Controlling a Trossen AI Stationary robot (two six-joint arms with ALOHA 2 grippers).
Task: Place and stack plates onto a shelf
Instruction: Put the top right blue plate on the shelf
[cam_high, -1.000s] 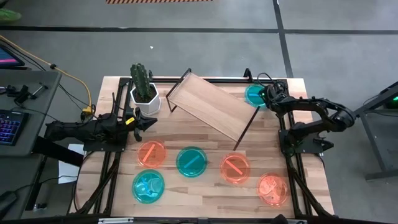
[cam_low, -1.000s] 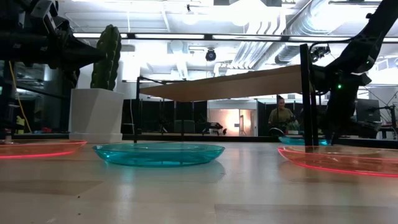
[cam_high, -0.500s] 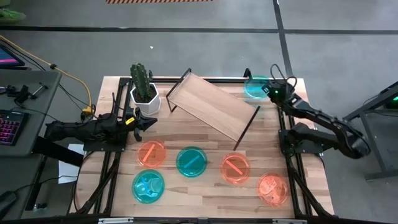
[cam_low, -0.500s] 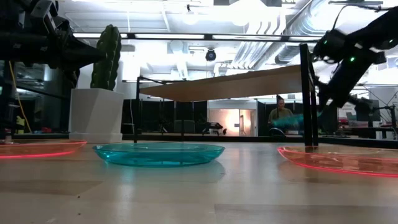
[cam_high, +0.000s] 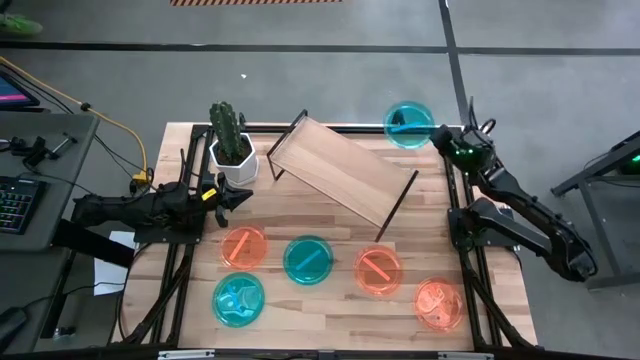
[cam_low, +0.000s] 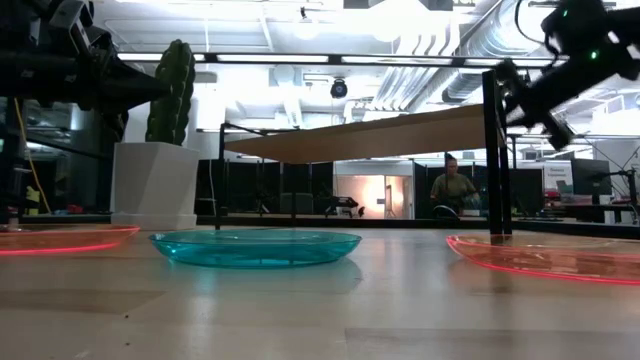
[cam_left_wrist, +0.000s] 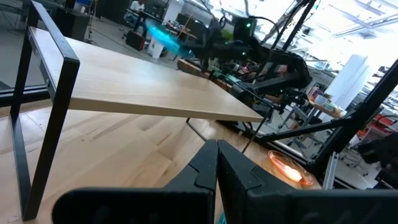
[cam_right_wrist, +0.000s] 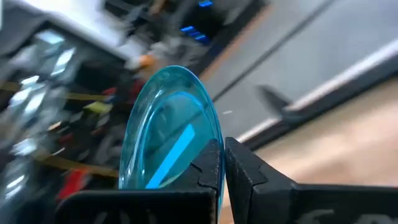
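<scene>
My right gripper (cam_high: 438, 134) is raised over the table's far right corner, shut on a teal-blue plate (cam_high: 409, 125) that shows large in the right wrist view (cam_right_wrist: 168, 134). The shelf (cam_high: 340, 170), a light-wood board on black wire legs, stands slantwise mid-table. Five plates lie flat on the tabletop near the front: orange (cam_high: 244, 246), teal (cam_high: 308, 259), orange (cam_high: 378, 270), orange (cam_high: 438, 303) and teal (cam_high: 238, 298). My left gripper (cam_high: 236, 197) waits shut at the table's left, beside the shelf's left end (cam_left_wrist: 56, 74). My right gripper pinches the teal plate's rim (cam_right_wrist: 210, 146) between its two fingers (cam_right_wrist: 245, 168), on the edge that faces the arm. The fingers reach in from the table's right side. The plate is lifted clear and juts out beyond the fingertips, above the table's far right corner.
A cactus in a white pot (cam_high: 232, 145) stands at the far left, next to the shelf's left legs. Black frame rails run along the table's edges. In the low view the shelf's black leg (cam_low: 492, 150) stands behind an orange plate (cam_low: 550, 258). A person (cam_low: 452, 190) sits far behind.
My right gripper has lifted the teal plate off the table's far right corner, rising and moving toward the far edge. The plate, lying on the tabletop a second ago, now hangs clear above the corner. My left arm and the other plates have kept still.
</scene>
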